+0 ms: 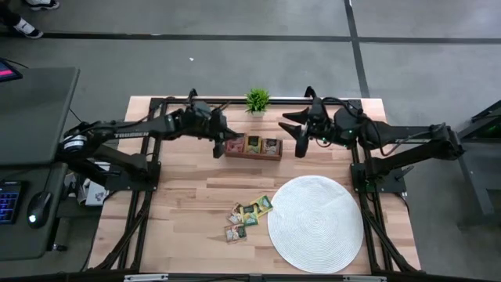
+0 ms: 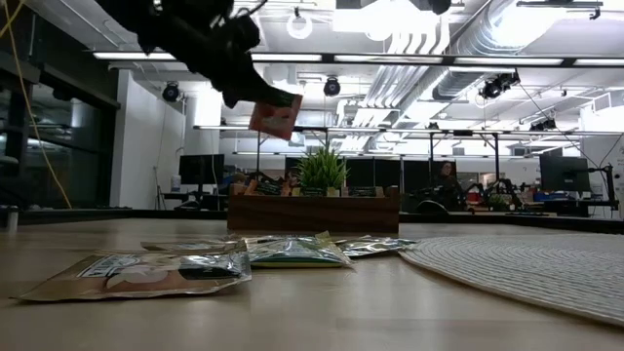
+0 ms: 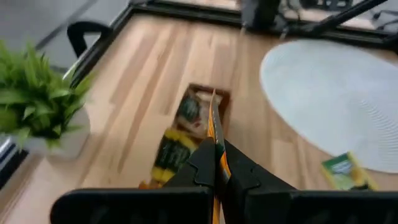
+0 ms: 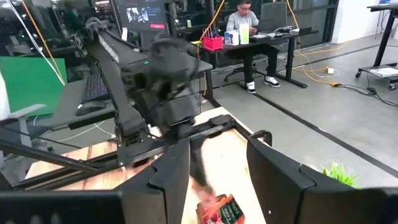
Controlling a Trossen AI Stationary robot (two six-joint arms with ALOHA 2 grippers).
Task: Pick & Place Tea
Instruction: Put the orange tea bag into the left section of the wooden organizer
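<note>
Both arms reach toward the upper middle of the high view from opposite sides. The left gripper (image 1: 220, 146) hangs there, jaws pinched tight on a tea packet (image 2: 276, 116). The right gripper (image 1: 300, 146), right of it, points sideways with its fingers (image 4: 173, 171) spread apart.

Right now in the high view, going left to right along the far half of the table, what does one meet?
Left gripper holding a tea packet → wooden box → right gripper, fingers open. The potted plant stands behind the box.
</note>
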